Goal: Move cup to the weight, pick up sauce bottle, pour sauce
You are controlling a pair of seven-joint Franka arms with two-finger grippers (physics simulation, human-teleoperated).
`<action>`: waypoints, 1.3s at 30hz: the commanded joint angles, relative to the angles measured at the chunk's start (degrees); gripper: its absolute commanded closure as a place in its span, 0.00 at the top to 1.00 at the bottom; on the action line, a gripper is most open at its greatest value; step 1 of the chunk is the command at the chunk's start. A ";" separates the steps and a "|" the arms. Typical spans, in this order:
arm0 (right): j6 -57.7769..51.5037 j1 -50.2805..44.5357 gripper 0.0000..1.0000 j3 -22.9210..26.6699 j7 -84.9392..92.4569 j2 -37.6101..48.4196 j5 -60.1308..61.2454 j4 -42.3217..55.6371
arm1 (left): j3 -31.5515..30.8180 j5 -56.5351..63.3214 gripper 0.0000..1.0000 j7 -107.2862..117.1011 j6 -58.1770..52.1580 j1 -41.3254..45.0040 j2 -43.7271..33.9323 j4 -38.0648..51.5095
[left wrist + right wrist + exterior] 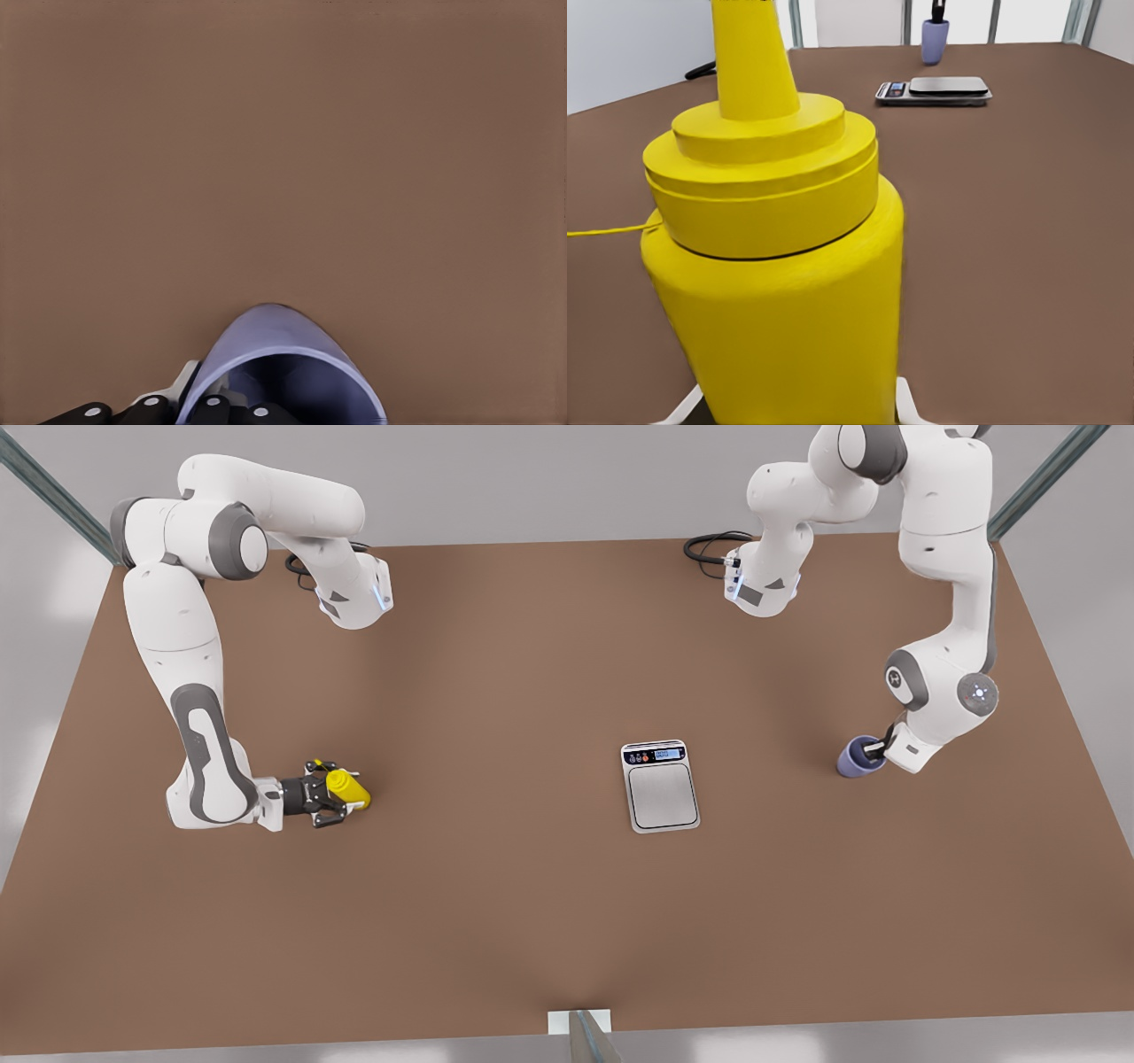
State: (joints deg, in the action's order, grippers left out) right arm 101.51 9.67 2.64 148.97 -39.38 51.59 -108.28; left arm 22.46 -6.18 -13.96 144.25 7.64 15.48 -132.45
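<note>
The pale lavender cup stands upright near the front view's right side of the brown table, right of the weight. My left gripper is shut on the cup, pinching its rim wall with one finger inside and one outside. The yellow sauce bottle stands on the front view's left side. My right gripper is shut on its body, and white pads flank its base. From that wrist, the weight and the cup lie far off.
The brown table stretches wide between the two arms and in front of the weight. Black cables lie at the back edge near each arm base. A metal post stands at the middle of the front edge.
</note>
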 commanded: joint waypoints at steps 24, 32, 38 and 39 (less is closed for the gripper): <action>-6.24 0.79 0.61 0.26 -12.12 4.22 4.13 4.48 | -9.81 -14.56 0.24 9.38 -0.20 7.56 -1.16 3.78; 4.48 -4.92 0.61 0.53 -37.17 11.16 3.16 8.61 | -9.81 -14.56 0.24 24.06 -0.20 16.88 -1.33 5.54; 16.43 -11.51 0.60 0.61 -49.22 15.21 -4.74 8.17 | -9.90 -14.47 0.24 32.50 -0.20 22.42 -0.80 7.21; 18.28 -12.74 0.60 0.61 -51.85 15.65 -6.24 8.09 | -9.98 -14.47 0.24 34.17 -0.20 23.74 -0.45 7.65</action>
State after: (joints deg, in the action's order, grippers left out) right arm 120.41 -4.10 3.25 95.95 -23.39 44.56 -100.19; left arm 12.54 -13.63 22.05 144.23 32.26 15.17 -124.70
